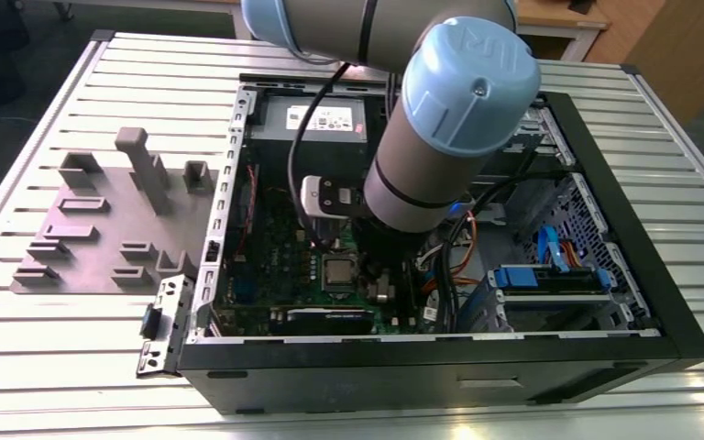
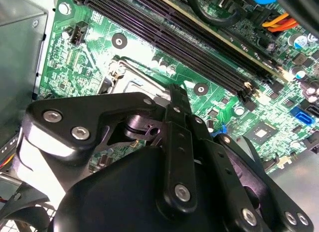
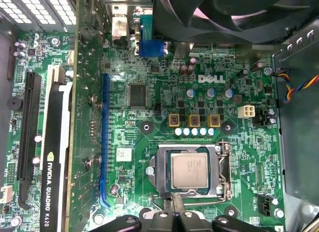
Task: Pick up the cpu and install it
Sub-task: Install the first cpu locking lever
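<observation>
A: Checking progress on the cpu install. Seated yet?

B: Looks seated. Lying flat and square inside the socket frame on the motherboard, metal top up. In the exterior view, sitting lower middle of the frame, inside the open computer case, partly under the arm.

A: Gripper state?

B: Gripper clenched, with nothing visible between the tips. Not carrying the chip. Parked over the board just beside one edge of the socket. Cannot tell whether touching the frame or hanging just above it. Same picture from the second wrist view: tips pointing at the socket area, close by the memory slots.

A: So pick and place done?

B: Judging yes: chip in the socket, aligned with the frame, nothing in the grip. Not tilted as far as visible.

A: Anything left?

B: Unclear on the retention side. Cannot tell whether the frame is clamped down or only resting around the chip. At most, locking left to confirm.
</observation>
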Robot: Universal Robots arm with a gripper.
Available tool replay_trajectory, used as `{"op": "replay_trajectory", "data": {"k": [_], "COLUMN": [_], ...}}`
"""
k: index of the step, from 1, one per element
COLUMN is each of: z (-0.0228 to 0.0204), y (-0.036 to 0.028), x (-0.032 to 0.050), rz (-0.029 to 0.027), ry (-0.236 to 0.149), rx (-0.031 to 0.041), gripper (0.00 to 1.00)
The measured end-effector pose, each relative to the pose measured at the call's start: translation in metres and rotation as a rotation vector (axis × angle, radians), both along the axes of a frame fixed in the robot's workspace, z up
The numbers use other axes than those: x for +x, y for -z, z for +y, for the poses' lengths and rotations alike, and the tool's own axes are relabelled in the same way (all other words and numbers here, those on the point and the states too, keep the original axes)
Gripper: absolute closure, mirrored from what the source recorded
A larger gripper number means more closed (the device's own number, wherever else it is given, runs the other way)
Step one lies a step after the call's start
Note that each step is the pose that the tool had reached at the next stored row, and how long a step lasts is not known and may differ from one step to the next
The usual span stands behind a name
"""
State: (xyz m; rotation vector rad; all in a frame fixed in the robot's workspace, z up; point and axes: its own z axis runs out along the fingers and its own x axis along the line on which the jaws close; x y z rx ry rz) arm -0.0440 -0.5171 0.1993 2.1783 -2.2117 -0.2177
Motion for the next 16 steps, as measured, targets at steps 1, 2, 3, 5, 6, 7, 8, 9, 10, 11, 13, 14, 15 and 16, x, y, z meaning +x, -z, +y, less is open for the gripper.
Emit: {"op": "replay_trajectory", "data": {"k": [1,2,3,5,6,7,8,9,10,11,13,14,15,16], "z": [0.0,0.0,0.0,0.0001,0.0001,0.0001,0.0001,0.0001,0.0,0.0,0.0001,0.0001,0.0,0.0], "y": [0.0002,0.0005,0.0007,0.0013,0.0018,0.0023,0.0031,0.004,0.0047,0.005,0.0056,0.0059,0.0061,0.0063], "x": [0.0005,0.0012,0.0021,0.0038,0.0043,0.0044,0.0044,0.0044,0.0045,0.0045,0.0045,0.0044,0.0044,0.0044], "rz": [-0.0001,-0.0001,-0.0001,-0.0002,-0.0002,-0.0002,-0.0005,-0.0011,-0.0019,-0.0028,-0.0049,-0.0066,-0.0088,-0.011], "ry": [-0.001,-0.002,-0.003,-0.004,-0.004,-0.005,-0.006,-0.006,-0.007,-0.008,-0.01,-0.011,-0.013,-0.014], "rx": [-0.0001,0.0001,0.0001,0.0002,0.0003,0.0003,0.0002,0.0002,0.0002,0.0001,0.0,0.0001,0.0,0.0], "gripper": [0.89,0.89,0.89,0.89,0.89,0.89,0.89,0.89,0.89,0.89,0.89,0.89,0.89,0.89]}}
